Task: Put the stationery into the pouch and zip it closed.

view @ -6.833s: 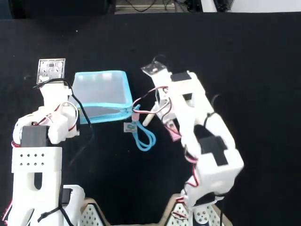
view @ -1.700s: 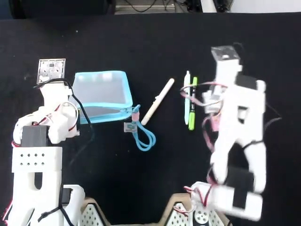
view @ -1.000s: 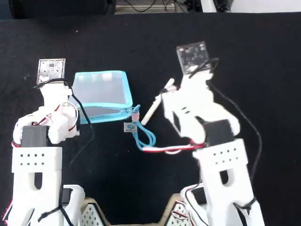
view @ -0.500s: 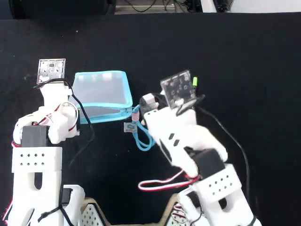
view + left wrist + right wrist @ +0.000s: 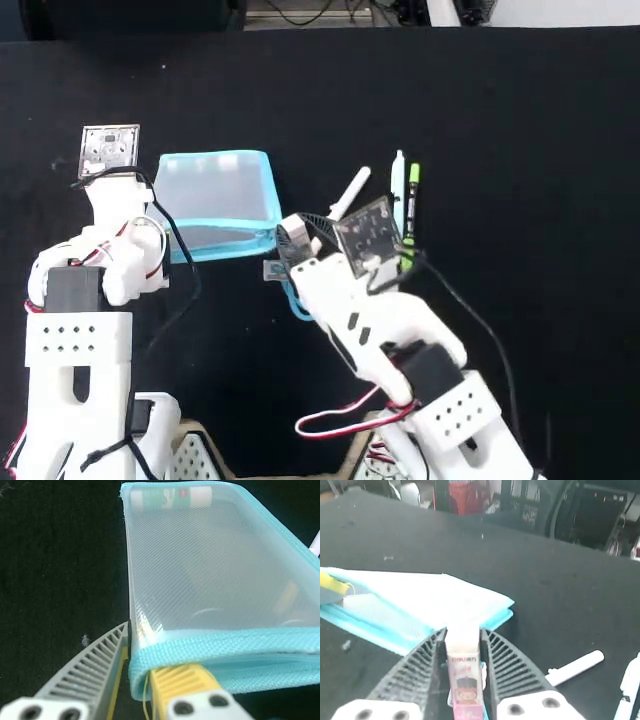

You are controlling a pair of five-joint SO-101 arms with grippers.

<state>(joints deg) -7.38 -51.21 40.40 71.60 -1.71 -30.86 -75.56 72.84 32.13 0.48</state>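
The step in hand was loading, not zipping. The right claw point(image 5: 463, 636) was narrowed around a small eraser point(image 5: 464, 680), which stood upright between its ribbed fingers. In the high view this claw point(image 5: 297, 233) sat at the centre of the frame, just beside the lower right corner of the pouch point(image 5: 215, 195).

The pouch lay flat in the upper left of that view. The left claw point(image 5: 140, 672) was pinched onto its corner hem, one grey finger and one yellow pad on either side of the blue edging, holding it steady. One piece already showed through the clear wall point(image 5: 210, 580) at its far end.

Three items lay on the table outside the pouch, beyond the right claw: a white stick point(image 5: 350, 189), a pale pen point(image 5: 398, 195) and a green pen point(image 5: 411, 200) side by side. So the task looked less than half done.

Next, the eraser would likely need to be carried over the zipped edge and slid into the mouth before release. I could not tell how far the zip stood open. The blue strap point(image 5: 296, 302) lay close under the right arm and could snag.
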